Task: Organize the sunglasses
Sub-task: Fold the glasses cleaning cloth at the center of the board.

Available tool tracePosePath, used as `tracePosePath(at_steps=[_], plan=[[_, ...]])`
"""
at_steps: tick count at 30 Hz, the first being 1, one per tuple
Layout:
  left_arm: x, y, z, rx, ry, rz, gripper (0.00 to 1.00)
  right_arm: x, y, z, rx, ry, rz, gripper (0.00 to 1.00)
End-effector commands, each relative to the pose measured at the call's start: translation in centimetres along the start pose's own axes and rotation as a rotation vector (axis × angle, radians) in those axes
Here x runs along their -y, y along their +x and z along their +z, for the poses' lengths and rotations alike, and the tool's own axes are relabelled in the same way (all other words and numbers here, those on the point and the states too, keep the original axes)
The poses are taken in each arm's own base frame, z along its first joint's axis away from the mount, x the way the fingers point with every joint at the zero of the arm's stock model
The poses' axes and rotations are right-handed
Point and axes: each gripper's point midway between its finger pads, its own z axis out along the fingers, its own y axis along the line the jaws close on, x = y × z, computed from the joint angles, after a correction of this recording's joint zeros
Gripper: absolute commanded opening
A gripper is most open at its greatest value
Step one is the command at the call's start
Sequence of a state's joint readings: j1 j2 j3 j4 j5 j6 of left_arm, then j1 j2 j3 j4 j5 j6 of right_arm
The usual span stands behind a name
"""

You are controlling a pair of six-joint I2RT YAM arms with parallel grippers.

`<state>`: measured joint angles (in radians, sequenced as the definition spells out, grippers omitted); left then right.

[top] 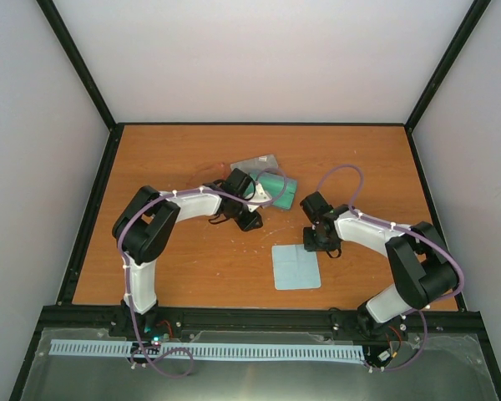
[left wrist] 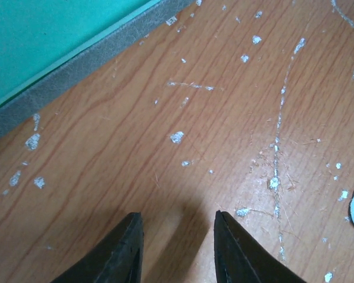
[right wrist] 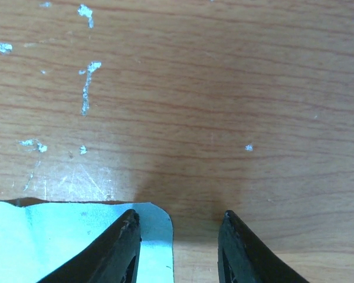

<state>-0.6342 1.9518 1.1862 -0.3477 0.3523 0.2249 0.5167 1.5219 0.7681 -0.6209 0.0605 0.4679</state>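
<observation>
Case (top: 274,189): my landmark. It lies toward the back middle of the table (top: 184,267) with its teal lining up and a grey felt rim. A grey flap (top: 257,162) lies just behind it.
Sunglasses (top: 204,174): a faint red-pink outline just left of the case, beyond the left forearm. It is outside the case and no finger touches it. It is too thin to tell whether the arms are folded, and neither wrist view shows it.
Left gripper (left wrist: 176,219): the jaws stand apart with only bare scuffed wood between them. It sits low, just on the near side of the case's rim, and holds nothing.
Right gripper (right wrist: 180,215): the jaws are parted and empty. It is to the right of the case and nearer the bases, with one finger over a corner of the cloth (right wrist: 65,247).
Cloth: pale blue and spread flat, well nearer the bases than the case.
Done so far: little, I judge. The case looks ready to take something, but nothing shows inside it.
Left to do: probably gripping the sunglasses, putting them in the case and closing it. The cloth may also need putting away.
Edges: the case's raised rim sits a clear gap away from the left fingers. The black frame rail (top: 90,219) stands well to the left of the case.
Open room: bare wood stretches left and near of the case. The left arm's cable loops across the case.
</observation>
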Motion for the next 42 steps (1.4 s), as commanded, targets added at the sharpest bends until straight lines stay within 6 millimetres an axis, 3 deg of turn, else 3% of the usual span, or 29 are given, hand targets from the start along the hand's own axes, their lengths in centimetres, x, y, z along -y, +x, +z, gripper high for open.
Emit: tracePosePath(at_steps=[1,11,18,25,42], plan=[[0.7,-0.6,-0.7,0.025,0.021,-0.009,0.35,-0.4,1.7,0.2,-0.07,-0.022,-0.006,0.34],[0.9,-0.5,-1.0,0.028,0.022,-0.016,0.35,-2.1,3.9,2.0,-0.134,-0.017,-0.033,0.24],[2.5,0.0,-0.8,0.012,0.078,-0.013,0.38,-1.5,4.3,2.2,-0.147,0.019,-0.034,0.03],[6.1,-0.3,-0.7,0.004,0.149,0.047,0.5,-1.5,3.5,1.7,-0.121,0.029,-0.023,0.03],[9.1,2.4,2.3,-0.089,0.196,0.098,0.46,-2.0,2.8,1.7,-0.116,0.02,-0.021,0.03]])
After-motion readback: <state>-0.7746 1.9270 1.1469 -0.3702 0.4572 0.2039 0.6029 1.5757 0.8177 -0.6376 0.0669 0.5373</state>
